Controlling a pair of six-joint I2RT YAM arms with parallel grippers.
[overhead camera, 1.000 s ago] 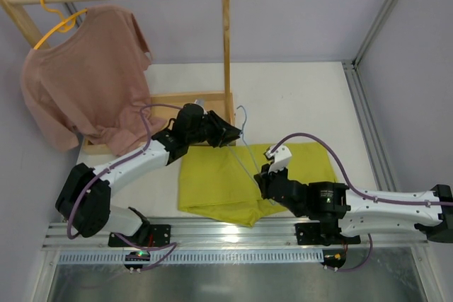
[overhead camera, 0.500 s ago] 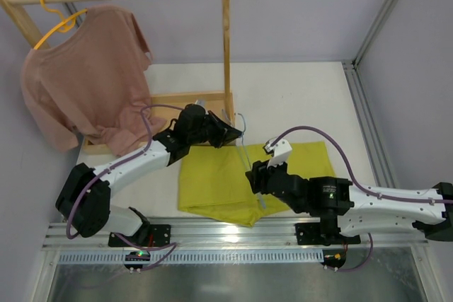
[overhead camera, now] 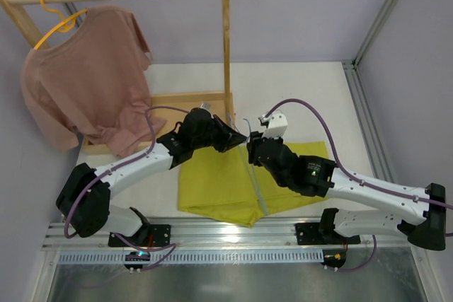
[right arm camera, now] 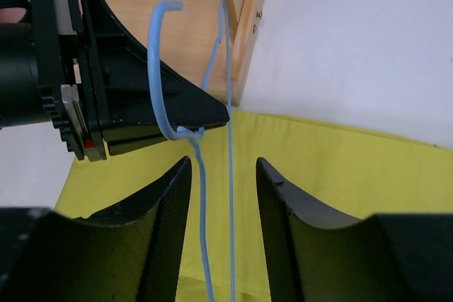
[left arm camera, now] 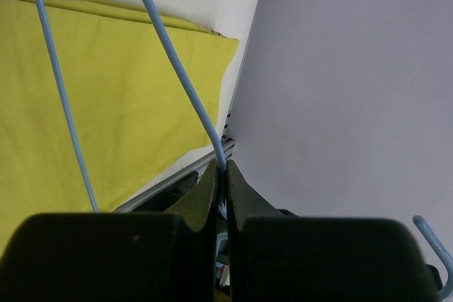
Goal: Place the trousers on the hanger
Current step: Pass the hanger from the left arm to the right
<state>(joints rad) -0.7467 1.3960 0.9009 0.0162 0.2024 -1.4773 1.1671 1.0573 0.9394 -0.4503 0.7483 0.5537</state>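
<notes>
The yellow-green trousers (overhead camera: 212, 182) lie folded flat on the table in front of both arms. The thin light-blue hanger (overhead camera: 255, 175) is held up over them, its hook (right arm camera: 164, 83) towards the wooden rack. My left gripper (overhead camera: 239, 141) is shut on the hanger (left arm camera: 177, 68) wire just below the hook, the wire pinched between its fingertips (left arm camera: 221, 167). My right gripper (overhead camera: 253, 152) faces it from the right and is open. Two hanger wires (right arm camera: 228, 175) run down between its fingers (right arm camera: 223, 164) without touching either pad. The trousers (right arm camera: 354, 167) show beneath.
A wooden clothes rack (overhead camera: 226, 40) stands at the back left, with its base board (overhead camera: 177, 100) on the table. A dusty-pink T-shirt (overhead camera: 92, 76) hangs there on a yellow hanger (overhead camera: 56, 15). A metal rail (overhead camera: 212, 235) runs along the near edge.
My right gripper has let go and opened, then moved up from the hanger's lower part towards the hook. My left gripper has closed on the hanger wire and shifted slightly right.
</notes>
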